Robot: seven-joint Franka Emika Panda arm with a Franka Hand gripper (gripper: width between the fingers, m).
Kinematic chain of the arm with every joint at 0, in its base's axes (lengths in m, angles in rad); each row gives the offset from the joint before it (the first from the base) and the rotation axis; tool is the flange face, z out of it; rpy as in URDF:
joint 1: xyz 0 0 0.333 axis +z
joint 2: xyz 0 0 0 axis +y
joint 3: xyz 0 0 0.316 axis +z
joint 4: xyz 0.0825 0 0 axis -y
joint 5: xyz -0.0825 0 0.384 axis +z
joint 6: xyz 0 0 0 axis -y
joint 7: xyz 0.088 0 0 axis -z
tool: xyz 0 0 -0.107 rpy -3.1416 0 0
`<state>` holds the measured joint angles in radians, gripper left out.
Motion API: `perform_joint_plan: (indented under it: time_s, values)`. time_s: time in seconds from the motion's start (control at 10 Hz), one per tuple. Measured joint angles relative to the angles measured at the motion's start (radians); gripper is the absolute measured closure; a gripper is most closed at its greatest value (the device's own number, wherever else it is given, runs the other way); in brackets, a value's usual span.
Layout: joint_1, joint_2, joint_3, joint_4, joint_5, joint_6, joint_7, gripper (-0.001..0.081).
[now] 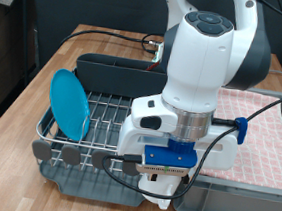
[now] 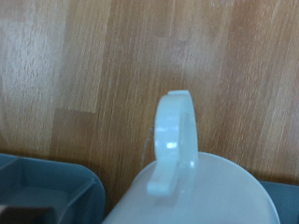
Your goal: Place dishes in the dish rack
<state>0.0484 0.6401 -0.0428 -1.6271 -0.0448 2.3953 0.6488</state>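
The light-blue plate (image 1: pixel 69 104) stands on edge in the wire dish rack (image 1: pixel 110 118), at the exterior view's left. The white mug (image 2: pixel 192 191) fills the wrist view close up, its handle (image 2: pixel 175 131) pointing up over the wooden table. My gripper (image 1: pixel 160 196) hangs low between the rack and the grey crate, near the exterior view's bottom. Its fingers are hidden by the hand in the exterior view and only one fingertip shows in the wrist view, at the bottom left corner. The wooden spoon is out of view.
A grey crate lined with pink checked cloth (image 1: pixel 263 137) sits at the exterior view's right. The rack's dark tray corner (image 2: pixel 47 191) lies beside the mug. Round grey discs (image 1: pixel 71 155) line the rack's front; the cutlery trough (image 1: pixel 109 67) is behind.
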Motion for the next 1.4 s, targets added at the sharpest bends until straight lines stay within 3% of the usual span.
perform_joint_plan:
  time_s: [0.1, 0.2, 0.3, 0.4, 0.8, 1.4]
  values:
    - [0.000, 0.000, 0.002, 0.007, 0.000, -0.016, -0.001, 0.0190]
    - [0.000, -0.001, 0.003, 0.021, 0.000, -0.045, -0.002, 0.0190]
    - [0.000, -0.005, 0.005, 0.035, 0.000, -0.076, -0.005, 0.0056]
    - [0.000, -0.011, 0.007, 0.050, 0.000, -0.115, -0.011, 0.0016]
    - [0.000, -0.034, 0.013, 0.104, 0.000, -0.249, -0.026, 0.0003]
    - [0.015, -0.148, 0.012, 0.103, -0.018, -0.349, -0.018, 0.0003]
